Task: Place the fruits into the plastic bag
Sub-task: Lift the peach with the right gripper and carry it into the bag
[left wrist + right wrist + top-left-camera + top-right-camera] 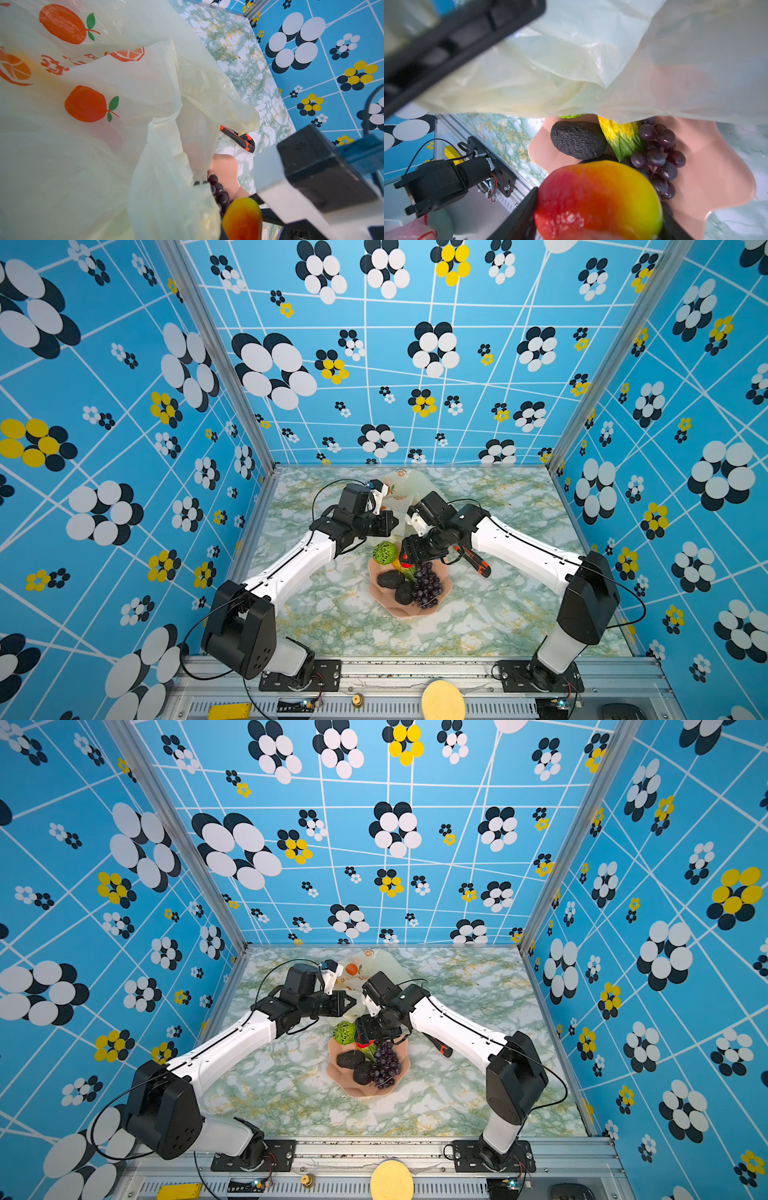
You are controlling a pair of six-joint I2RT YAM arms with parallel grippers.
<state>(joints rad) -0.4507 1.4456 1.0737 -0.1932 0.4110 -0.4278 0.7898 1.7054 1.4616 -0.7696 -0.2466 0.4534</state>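
The plastic bag (104,124), pale cream with orange fruit prints, hangs raised at the back middle of the table (401,489). My left gripper (390,523) is shut on the bag's edge, and the film hides its jaws in the left wrist view. My right gripper (599,218) is shut on the red-yellow mango (598,197), just above the pink dish (415,612) and below the bag's mouth. On the dish lie a bumpy green ball (384,552), two black ovals (390,579), a yellow-green oblong (620,137) and purple grapes (428,585).
A red-and-black utility knife (478,562) lies on the marble tabletop just right of the dish, under my right forearm. Both arms meet over the middle. Patterned blue walls (124,489) close in the left, right and back sides.
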